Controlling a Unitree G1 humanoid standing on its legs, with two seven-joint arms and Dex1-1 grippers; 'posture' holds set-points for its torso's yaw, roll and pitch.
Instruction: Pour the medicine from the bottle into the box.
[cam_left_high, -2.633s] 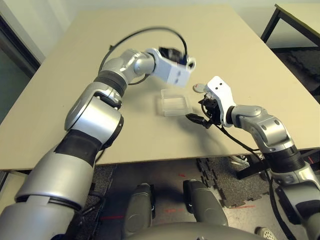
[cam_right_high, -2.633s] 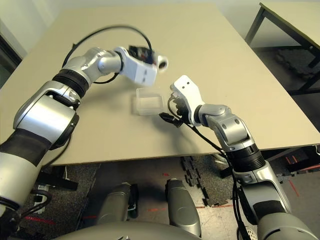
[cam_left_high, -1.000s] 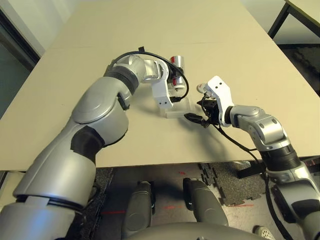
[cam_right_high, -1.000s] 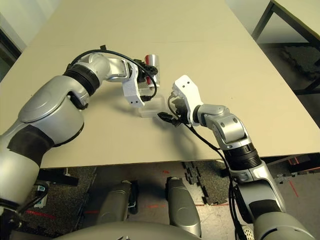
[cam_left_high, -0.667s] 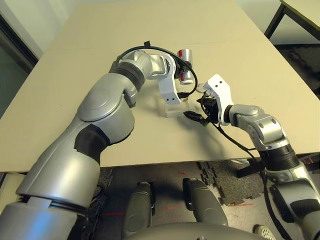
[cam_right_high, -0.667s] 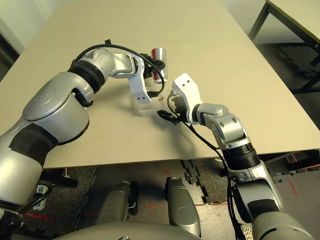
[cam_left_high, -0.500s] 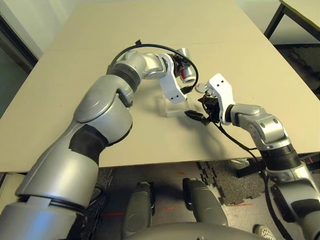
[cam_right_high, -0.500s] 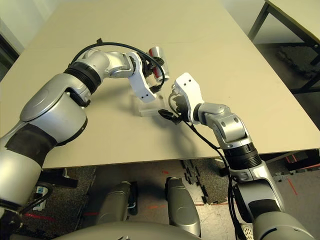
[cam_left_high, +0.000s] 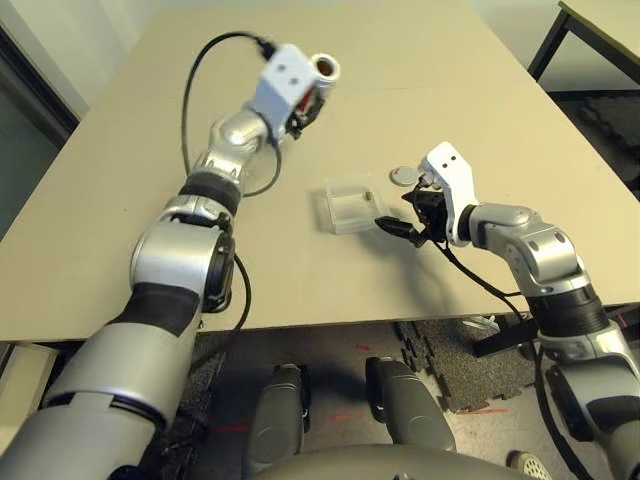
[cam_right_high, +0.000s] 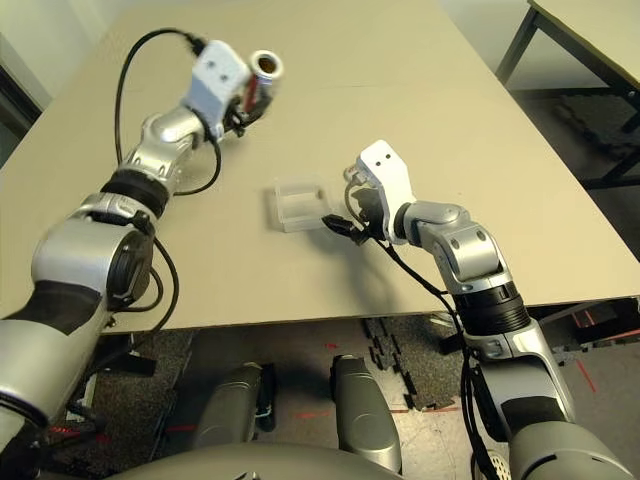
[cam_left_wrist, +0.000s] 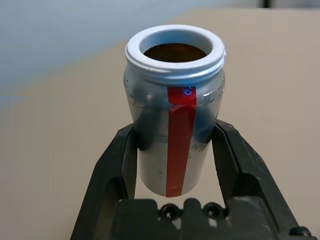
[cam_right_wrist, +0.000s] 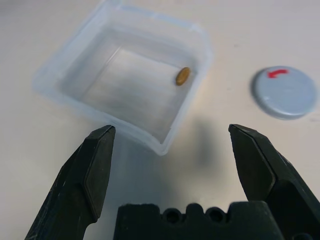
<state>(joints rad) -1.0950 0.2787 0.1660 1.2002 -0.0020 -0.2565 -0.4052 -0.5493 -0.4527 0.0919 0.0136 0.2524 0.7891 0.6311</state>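
Note:
My left gripper is raised high over the far part of the table, shut on the silver-grey bottle with its red stripe. The bottle's mouth is uncapped. The clear plastic box sits on the table near the middle. One tiny brownish-yellow pill lies inside the box, close to one wall. My right gripper hovers open just right of the box, nothing between its fingers. The flat grey cap with a red mark lies on the table beside the box.
The tan table stretches wide around the box. Its front edge runs below my right forearm. A second table stands at the far right, across a gap of dark floor.
My left arm has swung away from the box, carrying the bottle toward the far side of the table. A pill now shows in the box. The right gripper has hardly moved.

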